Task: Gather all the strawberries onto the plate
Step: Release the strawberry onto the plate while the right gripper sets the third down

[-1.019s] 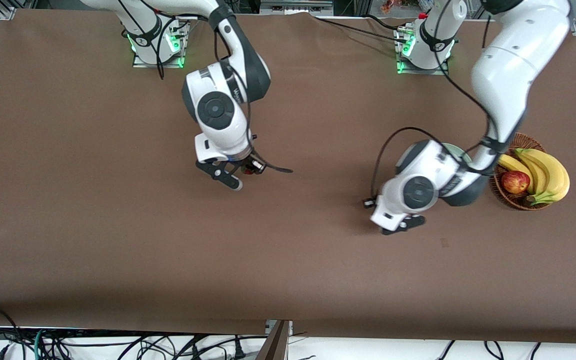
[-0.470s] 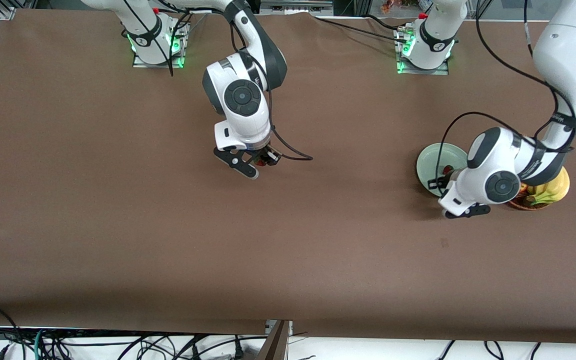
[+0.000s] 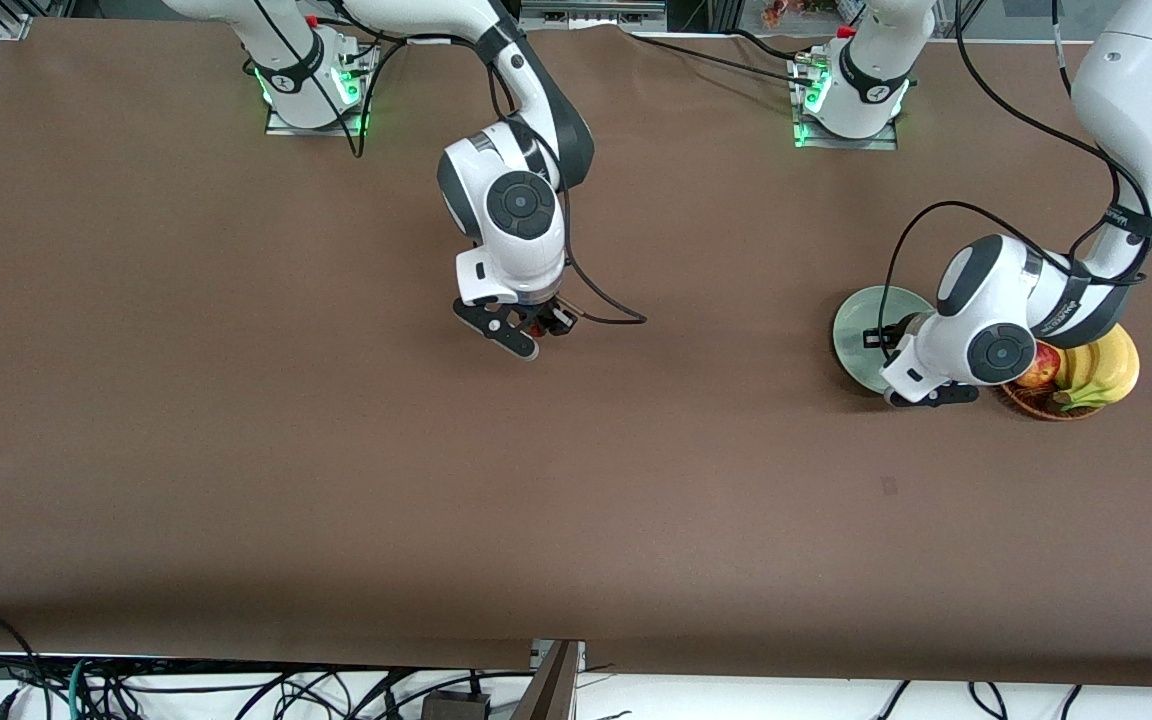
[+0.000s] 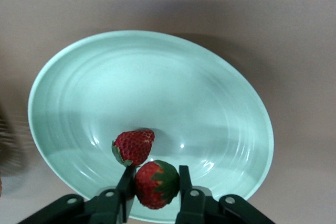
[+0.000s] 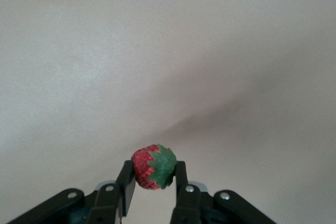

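The pale green plate point(image 3: 851, 330) lies toward the left arm's end of the table. One strawberry point(image 4: 134, 145) rests in the plate point(image 4: 157, 77). Low over the plate's rim hangs my left gripper point(image 3: 911, 398) point(image 4: 155, 174), with a second strawberry point(image 4: 155, 184) between its fingers. My right gripper point(image 3: 526, 345) point(image 5: 154, 169) is up over the bare middle of the table, shut on a third strawberry point(image 5: 149, 174) point(image 3: 539, 330) with its green cap showing.
A brown wicker basket point(image 3: 1036, 405) with bananas point(image 3: 1101, 370) and a red-yellow apple point(image 3: 1041, 370) stands right beside the plate, partly hidden by the left arm. The arms' bases and cables line the table's edge farthest from the front camera.
My left gripper has swung with its strawberry from the open table to over the plate. My right gripper has carried its strawberry some way toward the left arm's end.
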`<state>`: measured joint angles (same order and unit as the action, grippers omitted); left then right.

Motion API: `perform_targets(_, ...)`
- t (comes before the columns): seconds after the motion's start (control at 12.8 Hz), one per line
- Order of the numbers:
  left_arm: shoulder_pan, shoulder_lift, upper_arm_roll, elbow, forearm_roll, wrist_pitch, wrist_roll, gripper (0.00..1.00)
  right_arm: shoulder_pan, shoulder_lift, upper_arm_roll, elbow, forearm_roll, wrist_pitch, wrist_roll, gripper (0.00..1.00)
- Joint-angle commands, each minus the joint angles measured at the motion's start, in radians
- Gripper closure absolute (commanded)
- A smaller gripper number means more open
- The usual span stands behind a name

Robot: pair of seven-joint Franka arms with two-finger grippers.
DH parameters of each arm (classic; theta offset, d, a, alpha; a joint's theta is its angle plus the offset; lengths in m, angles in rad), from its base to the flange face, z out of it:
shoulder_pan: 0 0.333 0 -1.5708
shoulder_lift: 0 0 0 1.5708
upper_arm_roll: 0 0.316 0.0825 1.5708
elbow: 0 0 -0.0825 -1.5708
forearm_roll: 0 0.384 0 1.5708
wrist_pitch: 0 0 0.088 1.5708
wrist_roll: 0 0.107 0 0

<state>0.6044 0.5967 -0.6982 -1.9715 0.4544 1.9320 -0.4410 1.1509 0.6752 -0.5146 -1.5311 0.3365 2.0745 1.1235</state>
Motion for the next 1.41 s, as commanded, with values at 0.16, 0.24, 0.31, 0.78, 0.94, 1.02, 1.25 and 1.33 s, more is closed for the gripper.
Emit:
perform_targets(0.16,0.012,-0.038,-0.010,0.000,0.001,-0.024,0.081,0.00,0.001,0.018,-0.002,0.038,-0.007,0.012,0.024,0.84)
perform_targets(0.24,0.011,-0.040,-0.012,0.013,0.001,-0.045,0.082,0.00,0.001,0.030,-0.002,0.046,-0.005,0.021,0.038,0.84)
perform_targets(0.31,0.011,-0.044,-0.015,0.019,-0.002,-0.056,0.082,0.00,0.001,0.043,-0.001,0.063,-0.004,0.024,0.048,0.84)
perform_targets(0.78,0.041,-0.113,-0.137,0.105,-0.014,-0.056,0.123,0.00,0.001,0.205,0.056,0.244,-0.002,0.067,0.195,0.84)
perform_targets(0.94,0.061,-0.115,-0.196,0.137,-0.014,-0.053,0.122,0.00,0.003,0.260,0.073,0.305,-0.002,0.103,0.281,0.84)
perform_targets(1.02,0.058,-0.114,-0.201,0.137,-0.016,-0.044,0.119,0.00,0.003,0.282,0.097,0.328,-0.004,0.137,0.332,0.84)
perform_targets(1.25,0.052,-0.104,-0.199,0.134,-0.016,-0.024,0.113,0.00,0.003,0.331,0.133,0.391,-0.004,0.209,0.444,0.83)
perform_targets(1.33,0.052,-0.104,-0.199,0.134,-0.016,-0.024,0.113,0.00,0.003,0.339,0.152,0.396,-0.005,0.229,0.469,0.83)
